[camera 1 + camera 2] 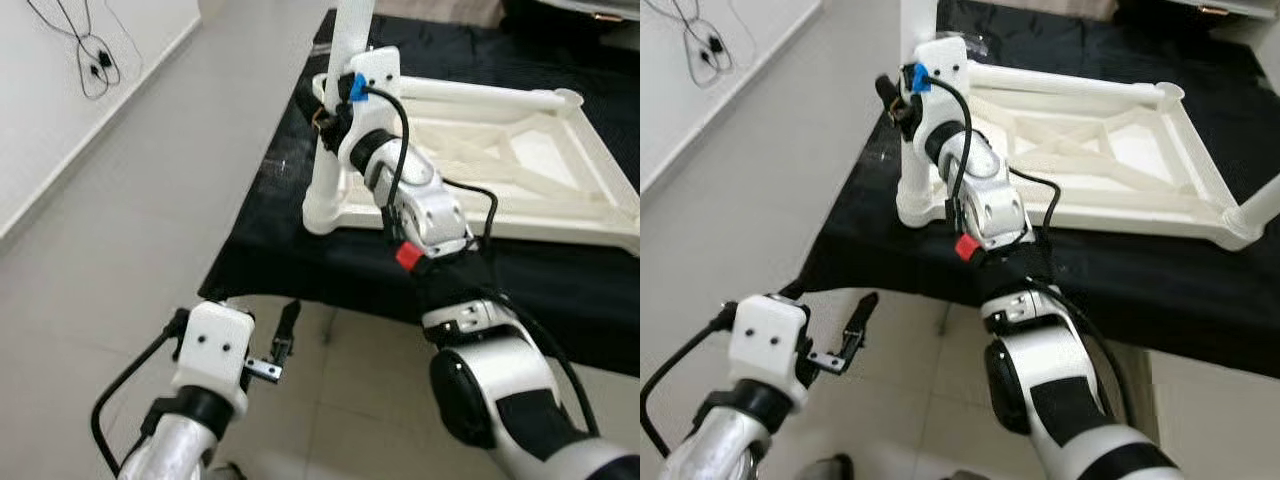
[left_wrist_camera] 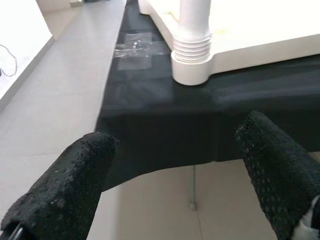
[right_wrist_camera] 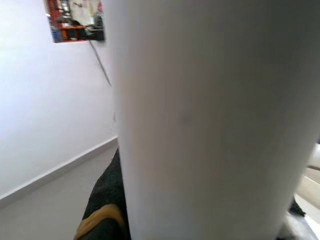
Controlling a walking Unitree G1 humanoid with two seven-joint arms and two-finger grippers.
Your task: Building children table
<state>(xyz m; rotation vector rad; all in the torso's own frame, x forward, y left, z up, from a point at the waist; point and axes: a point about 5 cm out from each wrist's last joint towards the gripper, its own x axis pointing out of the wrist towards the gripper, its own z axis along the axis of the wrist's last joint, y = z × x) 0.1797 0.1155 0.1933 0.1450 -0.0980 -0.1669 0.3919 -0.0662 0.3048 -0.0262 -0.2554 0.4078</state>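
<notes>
While the right gripper (image 1: 325, 112) sits against the upright white plastic table leg (image 1: 335, 140) at the near-left corner of the upside-down white plastic tabletop frame (image 1: 520, 165), its fingers are hidden behind the wrist housing, so cannot tell if they clamp the leg. Frame lies on a black-cloth-covered surface (image 1: 290, 255), near its left edge. Leg looks like a hollow moulded tube: light, stiff, smooth, likely slippery; best held mid-shaft, square on, above the ribbed collar (image 2: 192, 50) where it enters the corner socket. Frame looks rigid but light, could slide on the cloth under a push. Left gripper (image 1: 283, 345) is held nearly level in front of the table, higher than its top, fingers spread, holding nothing. Count: one frame, one leg clearly standing, another at far right edge (image 1: 1262, 205) partly cut off; two grippers.
</notes>
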